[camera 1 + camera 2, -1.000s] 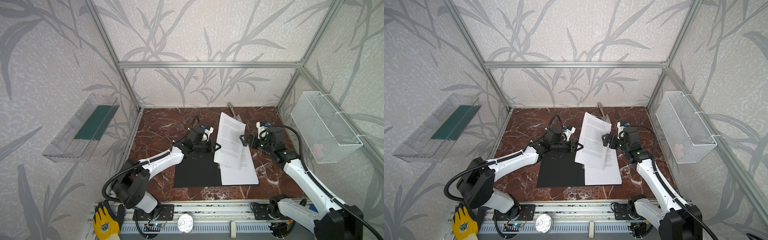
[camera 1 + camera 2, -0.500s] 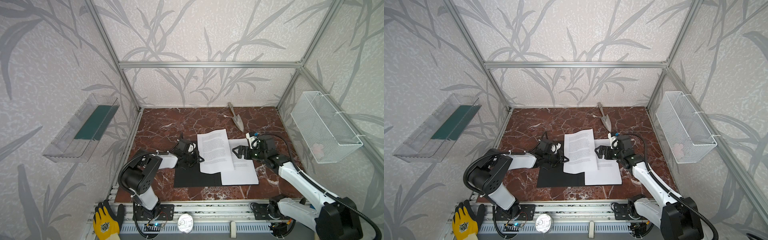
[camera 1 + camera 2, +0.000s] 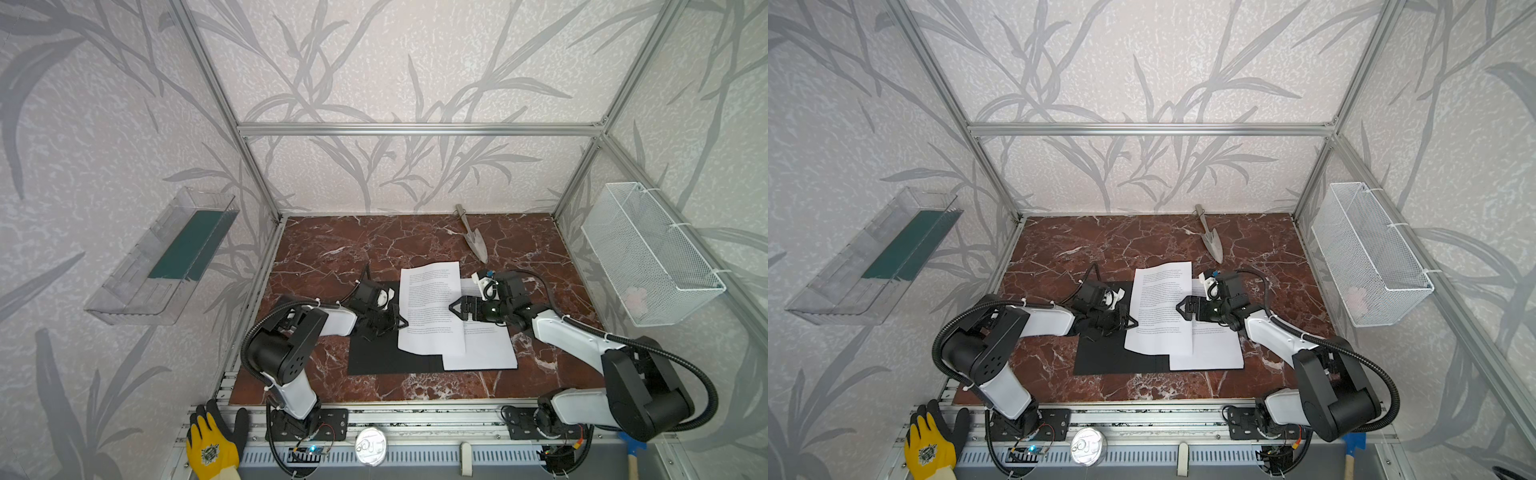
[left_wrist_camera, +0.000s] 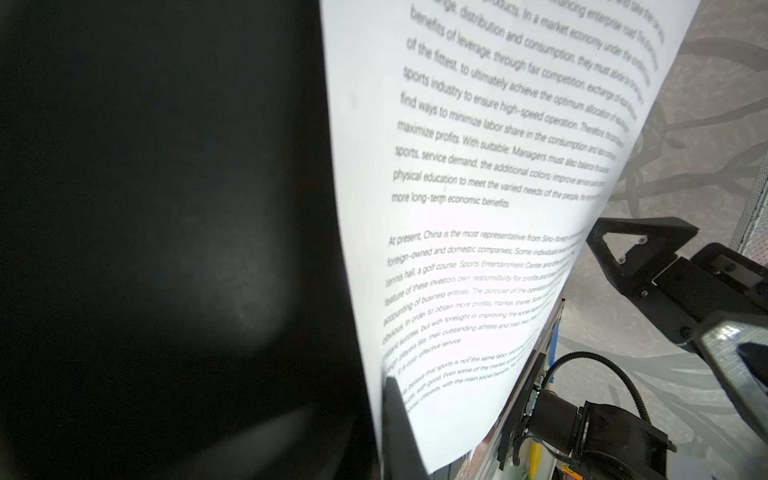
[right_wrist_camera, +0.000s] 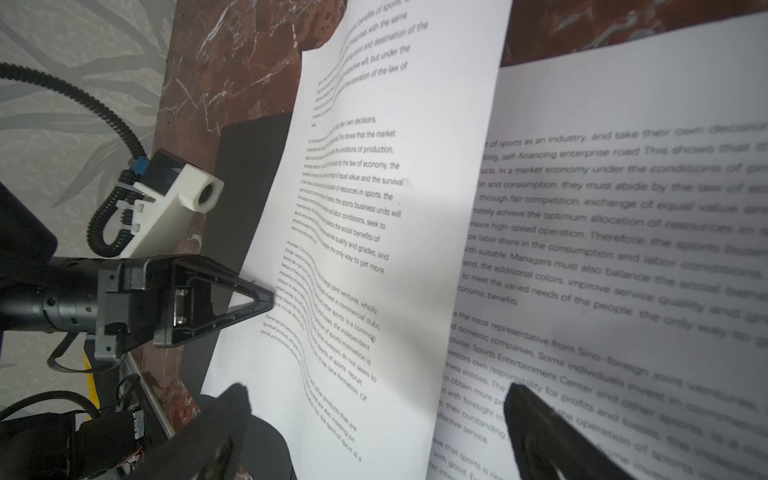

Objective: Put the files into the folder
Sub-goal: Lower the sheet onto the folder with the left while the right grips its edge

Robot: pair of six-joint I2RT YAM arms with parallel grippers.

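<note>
The black folder [image 3: 374,353] [image 3: 1108,353] lies flat on the marble floor. Two printed files show in both top views. One sheet [image 3: 482,349] [image 3: 1212,349] lies on the open folder's right half. The top sheet [image 3: 430,307] [image 3: 1160,307] lies across it and part of the folder's left half. My left gripper [image 3: 401,322] [image 3: 1131,323] is shut on the top sheet's left edge [image 4: 478,166], over the folder [image 4: 166,208]. My right gripper [image 3: 455,309] [image 3: 1181,309] [image 5: 378,415] stands open at that sheet's right edge [image 5: 374,208], one finger on each side, holding nothing.
A metal trowel [image 3: 473,239] lies at the back of the floor. A white wire basket [image 3: 648,257] hangs on the right wall. A clear tray with a green pad [image 3: 183,245] hangs on the left wall. A yellow glove [image 3: 212,444] rests beyond the front rail.
A second ago the top sheet stood raised and tilted between the two grippers. It has come down and leftward, onto the folder and the other sheet. Both grippers moved toward the front.
</note>
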